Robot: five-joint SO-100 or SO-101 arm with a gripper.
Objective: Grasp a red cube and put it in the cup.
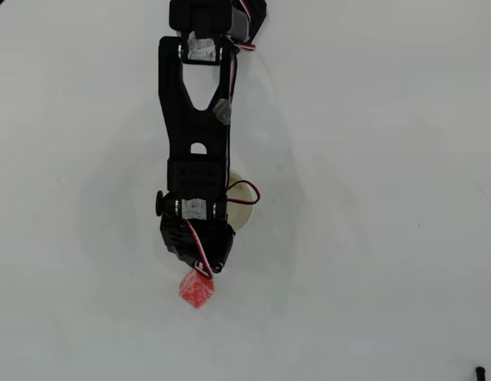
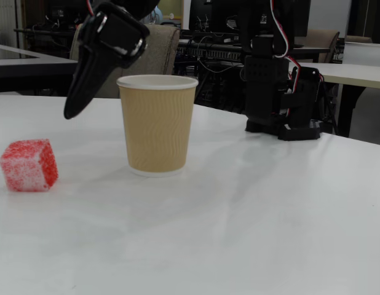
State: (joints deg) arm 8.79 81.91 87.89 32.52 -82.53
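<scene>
Cube (image 2: 29,165) sits alone on the white table (image 2: 270,215), left of the cup (image 2: 157,123) in the fixed view, ungrasped. My gripper (image 2: 72,109) hangs above, between them, angled down toward the cube; I cannot tell whether its fingers are parted. The cube looks grainy, speckled red; the cup is ribbed tan paper.
</scene>
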